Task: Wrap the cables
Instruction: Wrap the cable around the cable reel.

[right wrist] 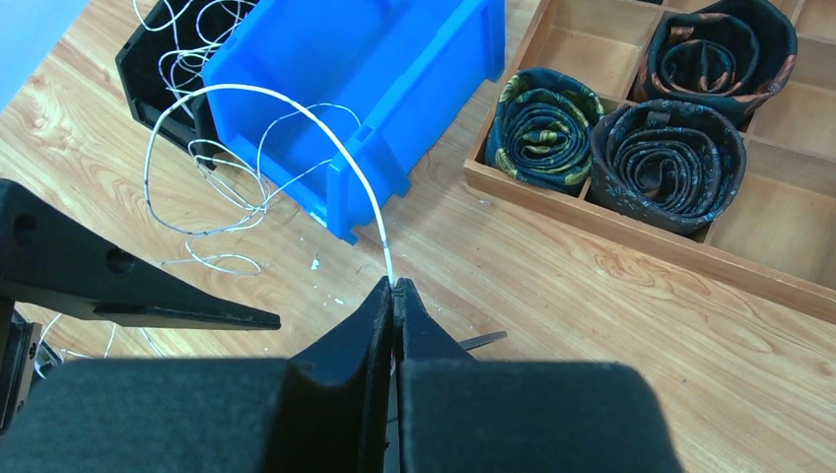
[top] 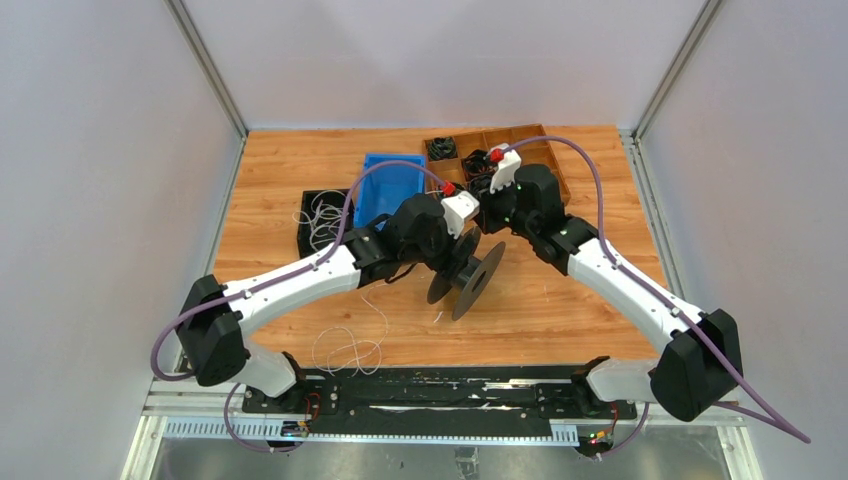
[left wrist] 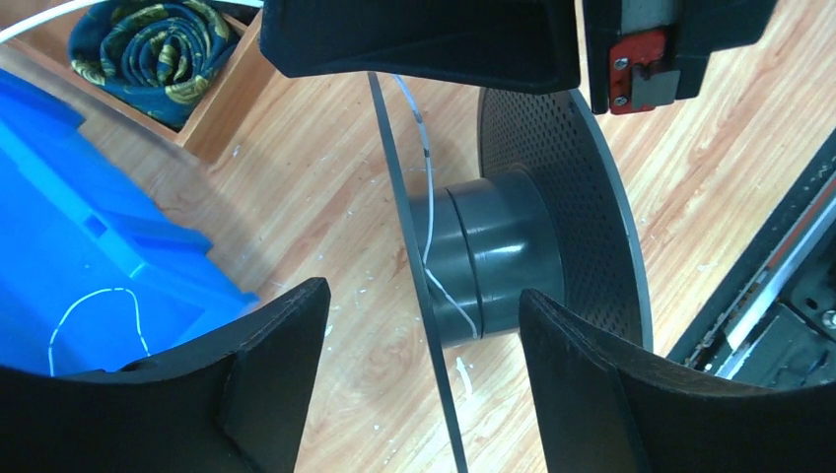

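A black spool [top: 468, 276] stands on edge at mid-table. In the left wrist view its dark hub [left wrist: 498, 254] sits between a thin flange [left wrist: 396, 187] and a perforated flange [left wrist: 562, 197]. A thin white cable [left wrist: 430, 232] runs down across the hub. My left gripper [left wrist: 424, 293] is open, its fingers [left wrist: 286, 365] on either side of the thin flange and hub, touching neither. My right gripper [right wrist: 394, 287] is shut on the cable [right wrist: 296, 103], which arcs away over the blue bin to loose loops. More cable loops [top: 345, 350] lie near the front edge.
A blue bin [top: 392, 185] and a black tray [top: 318, 218] holding tangled wire sit at back left. A wooden divided box [right wrist: 631, 212] with rolled ties [right wrist: 544, 123] is at back right. A black rail [top: 440, 385] runs along the near edge.
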Tool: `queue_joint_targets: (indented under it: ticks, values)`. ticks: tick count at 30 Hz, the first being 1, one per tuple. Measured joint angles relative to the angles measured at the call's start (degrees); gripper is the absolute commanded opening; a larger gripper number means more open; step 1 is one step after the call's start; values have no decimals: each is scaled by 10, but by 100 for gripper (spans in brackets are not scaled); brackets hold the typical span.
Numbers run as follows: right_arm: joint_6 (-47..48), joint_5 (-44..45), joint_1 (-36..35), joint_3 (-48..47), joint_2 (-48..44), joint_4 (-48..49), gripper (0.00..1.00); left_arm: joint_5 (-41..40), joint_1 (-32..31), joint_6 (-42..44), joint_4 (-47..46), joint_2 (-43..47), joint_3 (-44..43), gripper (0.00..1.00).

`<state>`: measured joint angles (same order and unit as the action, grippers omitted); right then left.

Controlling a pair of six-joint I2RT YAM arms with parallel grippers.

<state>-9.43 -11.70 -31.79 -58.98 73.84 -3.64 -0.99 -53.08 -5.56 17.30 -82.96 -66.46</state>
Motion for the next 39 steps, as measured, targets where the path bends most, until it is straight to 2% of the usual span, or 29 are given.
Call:
queue_joint_targets:
  ticks: [2, 16, 24, 28, 39]
  values:
    - [0, 1, 0, 2, 0, 1, 1, -9, -2, 5, 0, -2, -1, 69]
    - [1, 3, 0, 5, 0, 4, 1, -41, -12, 24, 9, -14, -1, 61]
    - [3, 3, 0, 5, 0, 4, 1, -42, -15, 26, 9, -22, -1, 59]
    - [3, 3, 0, 5, 0, 4, 1, -44, -16, 28, 9, -22, -1, 54]
    - [3, 3, 0, 5, 0, 4, 1, -48, -16, 35, 9, -22, -1, 50]
